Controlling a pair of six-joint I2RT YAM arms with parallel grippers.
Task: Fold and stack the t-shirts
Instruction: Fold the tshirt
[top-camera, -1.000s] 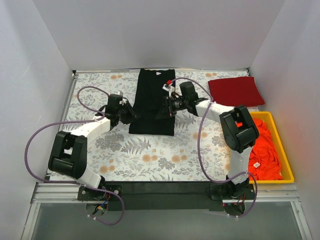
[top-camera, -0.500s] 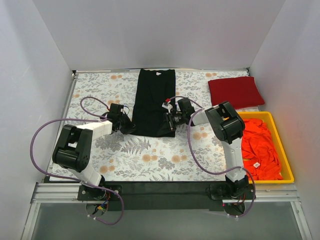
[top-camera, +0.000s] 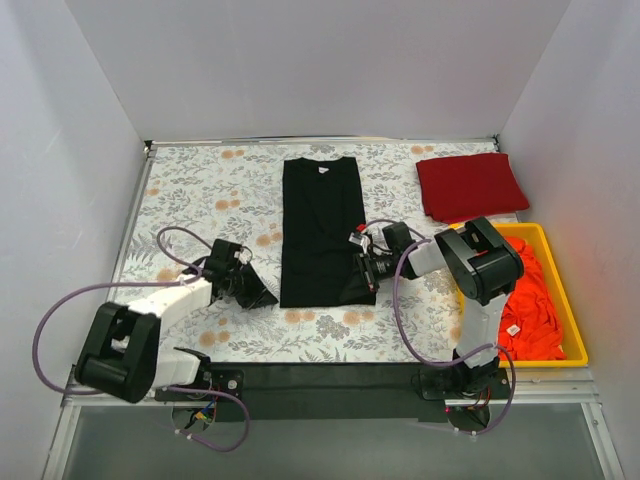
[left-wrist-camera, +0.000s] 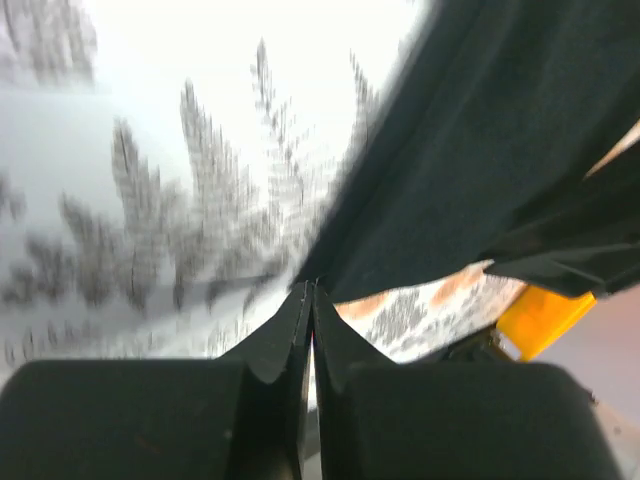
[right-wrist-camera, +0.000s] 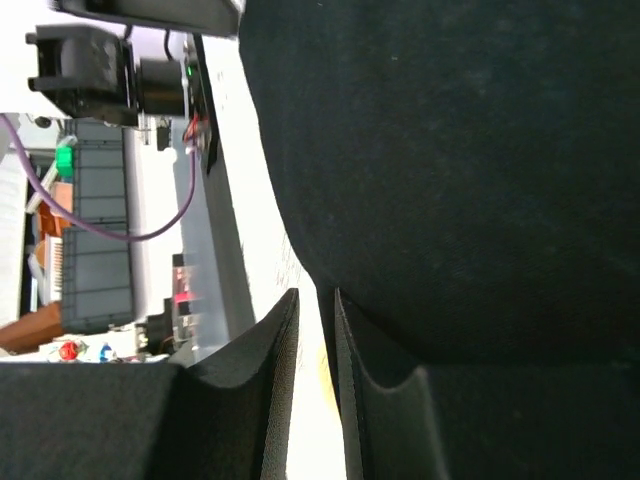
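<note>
1. Left gripper (left-wrist-camera: 311, 290): nearly shut, tips just left of the near-left hem corner of the black t-shirt (top-camera: 320, 230); by the look of it, not pinching that corner.
2. Right gripper (right-wrist-camera: 318, 292): thin slit between the fingers, tips against the shirt's right edge a little up from the hem; cannot tell whether gripping cloth or merely touching.
3. Black t-shirt: flat on the floral table cover (top-camera: 220, 190), mid-table, a long narrow strip, collar far, hem near.
4. Handling, as a judgement: light, limp, thin, no stiffness; likely to sag and skew if lifted by one side. Best taken at both hem corners, through every layer, and moved evenly.
5. Count: one black; one dark red t-shirt (top-camera: 470, 185), folded, far right; orange-red t-shirts (top-camera: 525, 300) heaped in one yellow bin (top-camera: 521, 228), number not tellable.
</note>
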